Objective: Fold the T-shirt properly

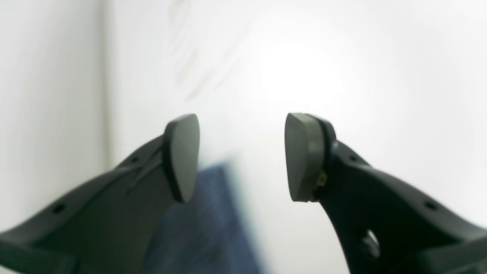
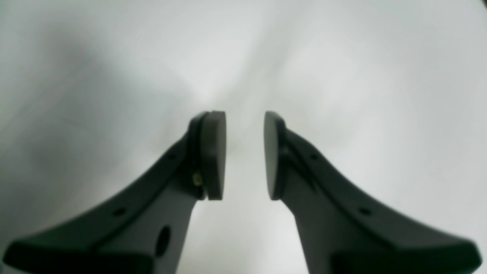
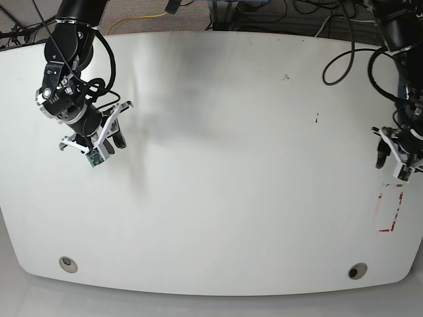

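1. The T-shirt (image 1: 207, 224) is seen mainly in the left wrist view, as a blurred strip of dark blue cloth at about 6 o'clock, below and partly behind the near finger; no lettering can be made out, and only a sliver of the cloth is visible in the base view.
2. The left gripper (image 1: 242, 156) is shown with its jaws standing wide apart and nothing between the pads (image 1: 300, 156); bright white surface and some of the dark blue cloth are seen in the gap.
3. The right gripper (image 2: 244, 154) is shown with a narrower gap between its pads (image 2: 214, 154); nothing is held, and only the grey-white surface lies beyond.
4. In the base view, the white table (image 3: 218, 165) is seen from above, with two round holes near its 6 o'clock edge.
5. The left gripper (image 3: 391, 156) is placed at about 3 o'clock, just above a red outlined marking (image 3: 390, 210).
6. The right gripper (image 3: 114, 141) is placed at about 10 o'clock, well apart from the other.
7. Cables (image 3: 344, 63) are draped at about 1 o'clock.
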`<state>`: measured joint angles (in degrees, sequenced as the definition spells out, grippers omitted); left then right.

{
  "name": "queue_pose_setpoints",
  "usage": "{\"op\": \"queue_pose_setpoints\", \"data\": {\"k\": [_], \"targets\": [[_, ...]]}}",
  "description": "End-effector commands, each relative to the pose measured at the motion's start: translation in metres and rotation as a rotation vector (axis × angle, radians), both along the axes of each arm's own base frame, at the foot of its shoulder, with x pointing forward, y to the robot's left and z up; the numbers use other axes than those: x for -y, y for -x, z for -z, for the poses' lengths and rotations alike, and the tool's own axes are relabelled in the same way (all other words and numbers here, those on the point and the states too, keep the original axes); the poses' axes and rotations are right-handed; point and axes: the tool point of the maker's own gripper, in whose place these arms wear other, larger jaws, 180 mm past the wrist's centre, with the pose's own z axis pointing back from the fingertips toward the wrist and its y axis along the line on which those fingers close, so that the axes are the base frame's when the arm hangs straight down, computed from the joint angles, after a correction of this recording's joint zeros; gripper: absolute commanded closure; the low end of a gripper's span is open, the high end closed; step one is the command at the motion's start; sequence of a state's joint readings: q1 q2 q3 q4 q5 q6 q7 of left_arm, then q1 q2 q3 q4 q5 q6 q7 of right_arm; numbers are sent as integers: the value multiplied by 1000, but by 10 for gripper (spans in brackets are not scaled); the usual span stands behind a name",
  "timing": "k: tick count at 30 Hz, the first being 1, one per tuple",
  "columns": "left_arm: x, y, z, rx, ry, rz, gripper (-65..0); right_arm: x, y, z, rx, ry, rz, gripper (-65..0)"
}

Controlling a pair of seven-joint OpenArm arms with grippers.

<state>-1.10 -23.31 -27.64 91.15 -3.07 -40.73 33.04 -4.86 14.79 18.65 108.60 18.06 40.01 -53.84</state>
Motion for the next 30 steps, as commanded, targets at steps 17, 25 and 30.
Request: {"op": "queue_pose_setpoints", "data": {"k": [17, 25, 30], "targets": [[125, 50, 22, 347, 187, -32, -319, 26, -2, 16, 312, -165, 116, -166], [183, 125, 55, 318, 325, -50, -319, 35, 67, 41, 264, -253, 185, -166], [216, 200, 67, 251, 424, -31, -319, 49, 125, 48, 206, -262, 260, -166]]}}
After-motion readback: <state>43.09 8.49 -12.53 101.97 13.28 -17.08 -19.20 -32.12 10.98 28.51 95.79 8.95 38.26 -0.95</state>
